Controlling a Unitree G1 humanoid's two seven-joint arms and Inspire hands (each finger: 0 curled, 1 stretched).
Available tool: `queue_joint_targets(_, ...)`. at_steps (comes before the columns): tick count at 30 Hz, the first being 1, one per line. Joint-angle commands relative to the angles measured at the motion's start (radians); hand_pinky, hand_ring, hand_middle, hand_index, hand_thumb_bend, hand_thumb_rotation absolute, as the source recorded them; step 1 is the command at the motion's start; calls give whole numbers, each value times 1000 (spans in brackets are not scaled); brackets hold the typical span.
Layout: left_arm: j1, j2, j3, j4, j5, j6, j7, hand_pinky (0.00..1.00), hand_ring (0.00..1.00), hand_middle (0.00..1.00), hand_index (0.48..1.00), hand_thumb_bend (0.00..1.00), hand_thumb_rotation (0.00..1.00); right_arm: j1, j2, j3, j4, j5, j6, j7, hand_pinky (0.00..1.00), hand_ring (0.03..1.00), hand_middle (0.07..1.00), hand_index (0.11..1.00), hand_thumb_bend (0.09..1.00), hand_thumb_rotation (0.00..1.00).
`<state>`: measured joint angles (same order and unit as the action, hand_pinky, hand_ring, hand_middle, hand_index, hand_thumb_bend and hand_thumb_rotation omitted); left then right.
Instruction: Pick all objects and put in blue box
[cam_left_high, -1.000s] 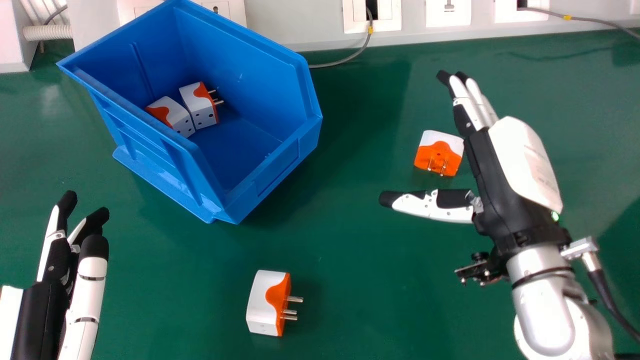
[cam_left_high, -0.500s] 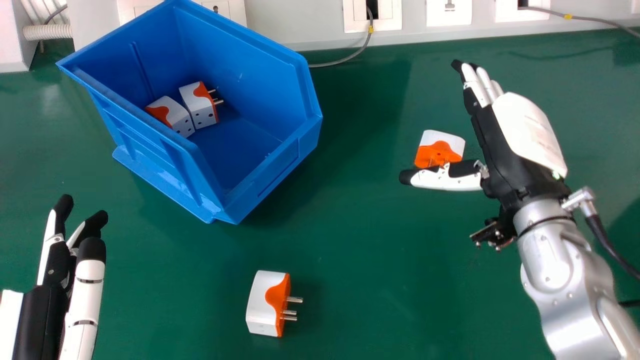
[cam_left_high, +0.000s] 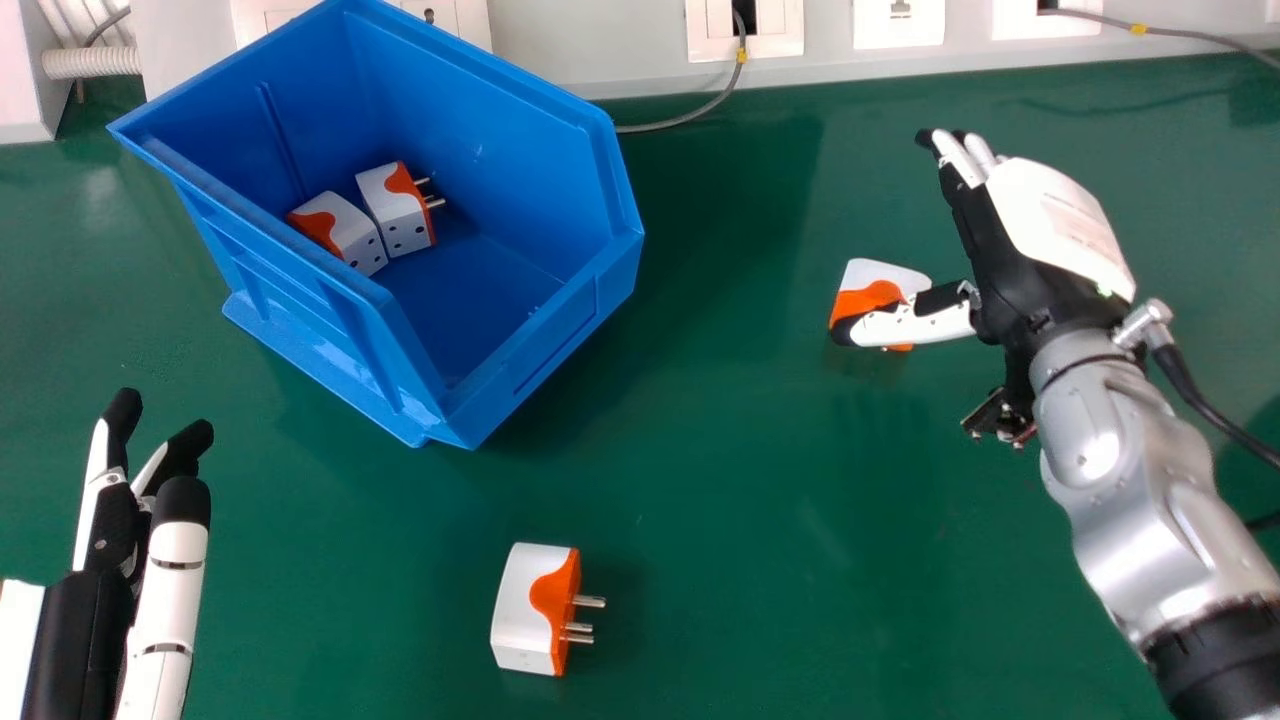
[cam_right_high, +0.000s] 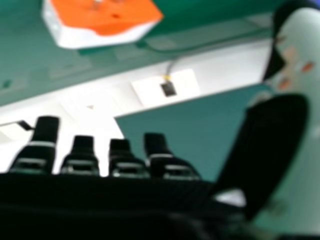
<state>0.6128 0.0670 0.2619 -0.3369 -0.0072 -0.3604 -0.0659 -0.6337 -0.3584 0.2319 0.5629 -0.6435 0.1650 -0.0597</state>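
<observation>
The right hand (cam_left_high: 1035, 215) is reaching over the green table (cam_left_high: 720, 500) at the right of the frame. Its fingers are pointing out straight, and its thumb is sticking out away from them, so the hand is staying wide and is not squeezing anything. The near plug (cam_left_high: 882, 272), white and orange, is lying just beside the palm, on the thumb's side, right of the middle. The thumb is covering part of it; I cannot tell if they are touching. The other plug (cam_left_high: 525, 610) is lying at the bottom middle, well apart from that hand. Two more plugs (cam_left_high: 395, 215) are sitting in the blue box (cam_left_high: 545, 335) at the upper left. The left hand (cam_left_high: 85, 630) is resting open at the lower left.
</observation>
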Motion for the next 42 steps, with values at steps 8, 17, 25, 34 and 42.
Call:
queue_joint_targets(8, 11, 10, 20, -4, -20, -21, -4, 901, 938, 916, 994, 484, 1000, -154, -22, 45, 179, 9, -10, 24, 857, 950, 941, 886, 675, 282)
queue_joint_targets(17, 15, 9, 24, -15, -17, -16, -4, 896, 936, 914, 991, 494, 1000, -255, -8, 82, 359, 16, -11, 61, 857, 944, 936, 875, 667, 268)
queue_joint_targets(25, 17, 7, 27, -21, -16, -13, -5, 892, 934, 914, 990, 497, 1000, -316, 11, 116, 475, 16, -36, 61, 857, 942, 937, 882, 655, 246)
queue_joint_targets(34, 42, 0, 20, -59, -19, 10, -7, 889, 932, 914, 990, 509, 1000, -367, 30, 144, 545, 15, -32, 89, 859, 945, 939, 882, 651, 230)
queue_joint_targets(42, 45, 1, 22, -50, -20, -7, -10, 883, 928, 913, 989, 510, 1000, -400, 34, 175, 586, 9, -29, 96, 849, 942, 935, 880, 649, 222)
